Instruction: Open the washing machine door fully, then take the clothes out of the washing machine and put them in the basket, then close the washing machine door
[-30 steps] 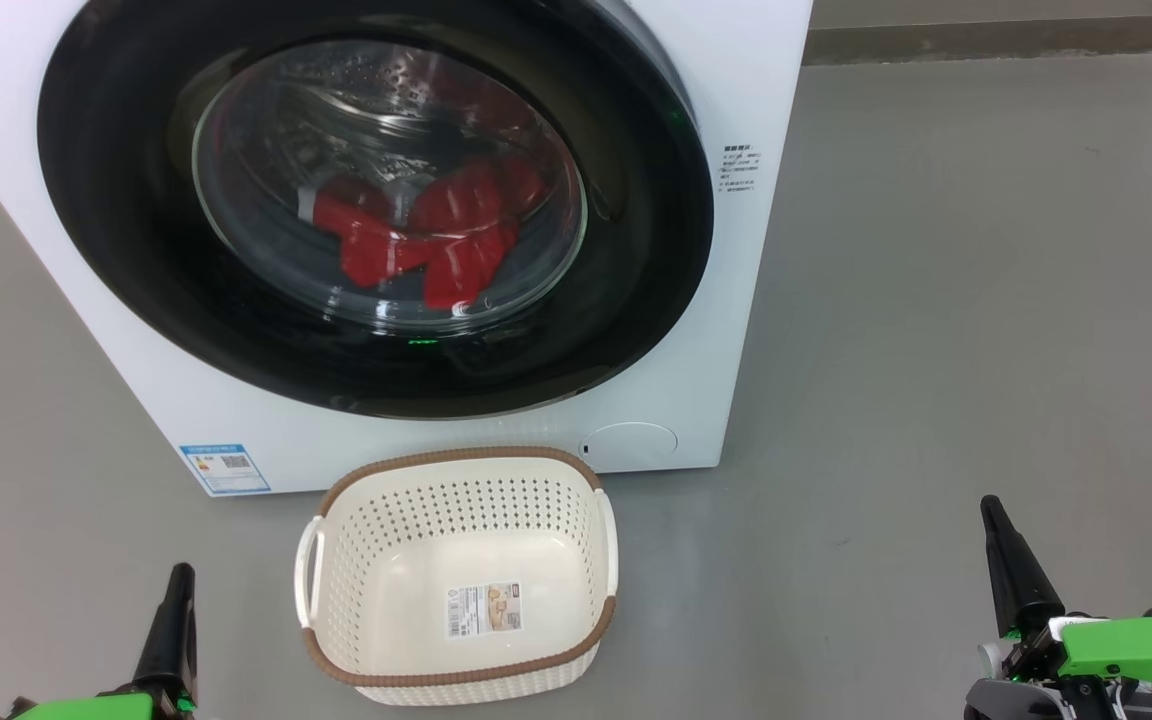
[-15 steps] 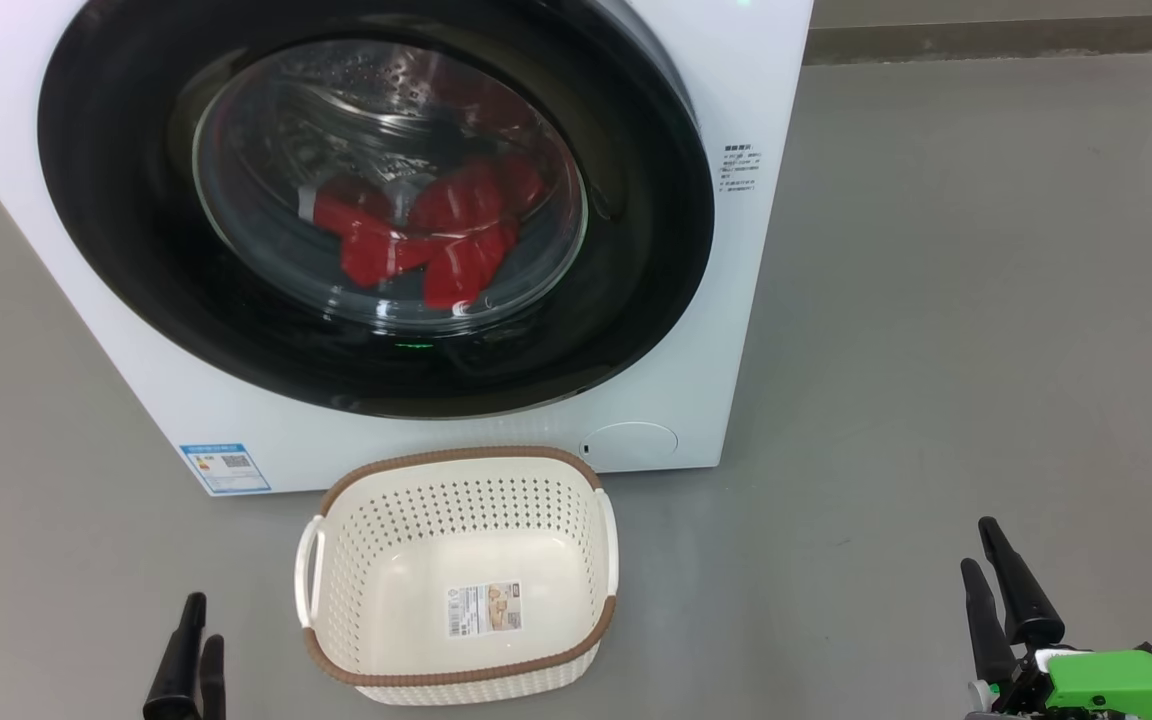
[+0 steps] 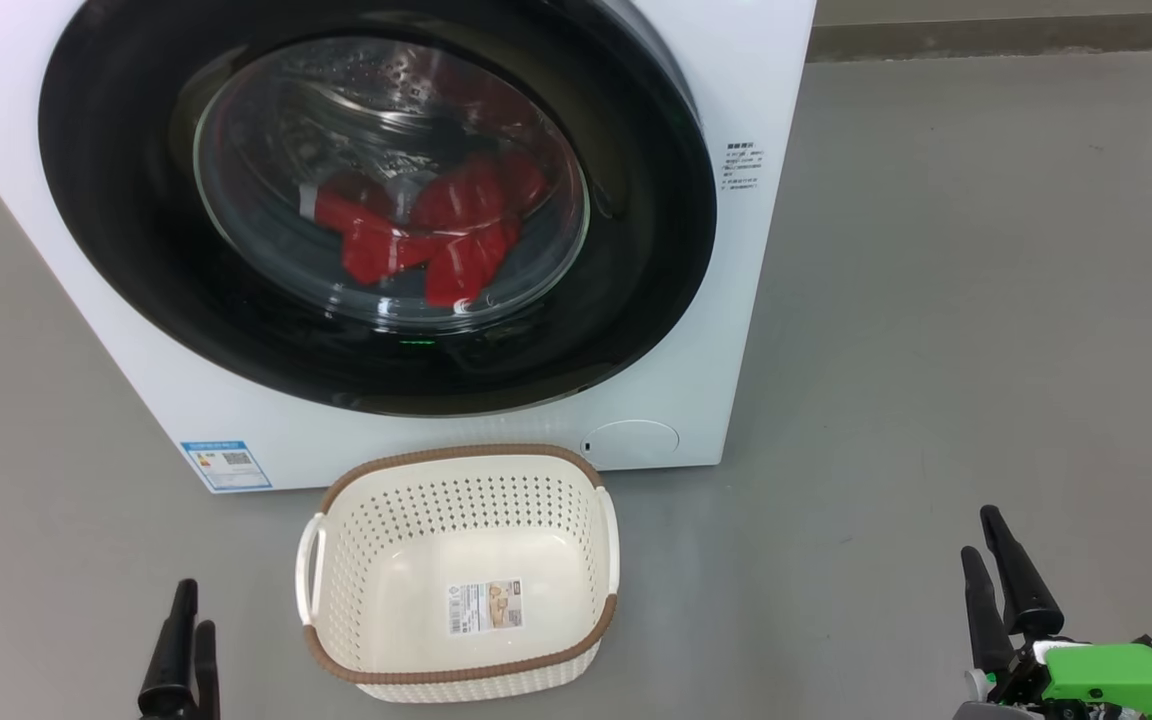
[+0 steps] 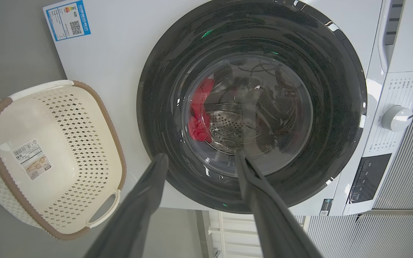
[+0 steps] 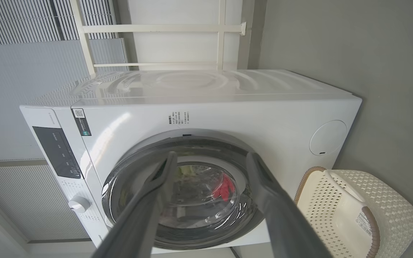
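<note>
At about seven o'clock in the head view we see our left gripper [image 3: 194, 608]. Its two long dark fingers [image 4: 145, 200] are spread apart and released, and they grasp nothing. A small blue label [image 3: 226, 466] sits at nine o'clock from the basket, on the lower corner of the big white boxy washing machine [image 3: 756, 80], which takes the space from ten to one o'clock. The large round washing machine door [image 3: 376, 365], with its wide glossy black rim and its clear bulging glass bowl, lies closed against the front. Through the glass we see the bright red soft clothes [image 3: 436, 235], crumpled low in the perforated steel drum, with a bit of white trim at their nine o'clock side. At six o'clock, just in front of the machine, the small cream plastic basket [image 3: 456, 452] with the brown woven-look rim stands upright on the grey floor [image 3: 936, 300], with a paper label on its bottom. At five o'clock, well apart from the basket, our right gripper [image 3: 979, 533] is also released. Its dark fingers are parted, nothing is between them, and in its wrist view they point towards the door.
</note>
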Motion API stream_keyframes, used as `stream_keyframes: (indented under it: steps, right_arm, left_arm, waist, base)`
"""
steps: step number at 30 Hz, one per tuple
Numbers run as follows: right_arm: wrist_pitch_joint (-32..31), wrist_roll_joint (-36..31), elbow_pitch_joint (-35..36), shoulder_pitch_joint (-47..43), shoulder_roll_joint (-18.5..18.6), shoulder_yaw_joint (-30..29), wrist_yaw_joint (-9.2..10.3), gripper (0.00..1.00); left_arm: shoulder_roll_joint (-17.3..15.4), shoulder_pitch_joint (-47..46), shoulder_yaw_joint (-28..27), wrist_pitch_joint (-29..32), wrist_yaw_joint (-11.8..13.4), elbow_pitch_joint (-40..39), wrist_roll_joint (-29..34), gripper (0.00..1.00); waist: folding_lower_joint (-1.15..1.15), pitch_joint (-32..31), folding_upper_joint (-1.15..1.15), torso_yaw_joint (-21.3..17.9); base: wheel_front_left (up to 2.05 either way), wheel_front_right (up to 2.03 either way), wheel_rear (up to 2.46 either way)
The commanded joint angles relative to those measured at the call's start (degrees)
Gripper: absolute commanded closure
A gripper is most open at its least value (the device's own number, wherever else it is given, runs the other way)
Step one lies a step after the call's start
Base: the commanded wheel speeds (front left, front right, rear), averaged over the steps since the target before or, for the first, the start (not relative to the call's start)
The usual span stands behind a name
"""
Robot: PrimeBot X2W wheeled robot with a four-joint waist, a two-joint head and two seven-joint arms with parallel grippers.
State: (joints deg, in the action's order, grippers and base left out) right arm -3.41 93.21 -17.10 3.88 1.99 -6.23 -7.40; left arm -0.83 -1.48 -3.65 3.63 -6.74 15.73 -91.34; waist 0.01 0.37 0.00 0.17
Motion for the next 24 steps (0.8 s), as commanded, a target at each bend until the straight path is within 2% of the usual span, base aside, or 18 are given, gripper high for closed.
stream_keyframes:
  steps: [1,9,24]
  right_arm:
    - [0.4,0.2,2.1,2.7,0.5,0.7,-0.01,0.00]
    - [0.9,-0.1,3.6,3.1,0.5,1.5,-0.02,0.00]
    - [4.1,-5.0,5.3,4.2,2.0,5.1,-0.03,0.00]
  left_arm:
    - [-0.9,-2.0,-0.2,-0.8,-0.1,-2.1,0.9,0.00]
    - [-1.1,-2.2,0.1,-2.2,-0.2,-3.3,2.3,0.00]
    - [-1.5,-2.4,0.7,-4.6,-0.3,-5.3,7.2,0.00]
  waist:
    - [-0.01,0.0,0.00,0.0]
    - [-0.01,0.2,0.00,0.1]
    - [-0.01,0.5,0.00,0.2]
  base:
    - [0.00,0.00,0.00]
    - [0.00,0.00,0.00]
    - [0.00,0.00,0.00]
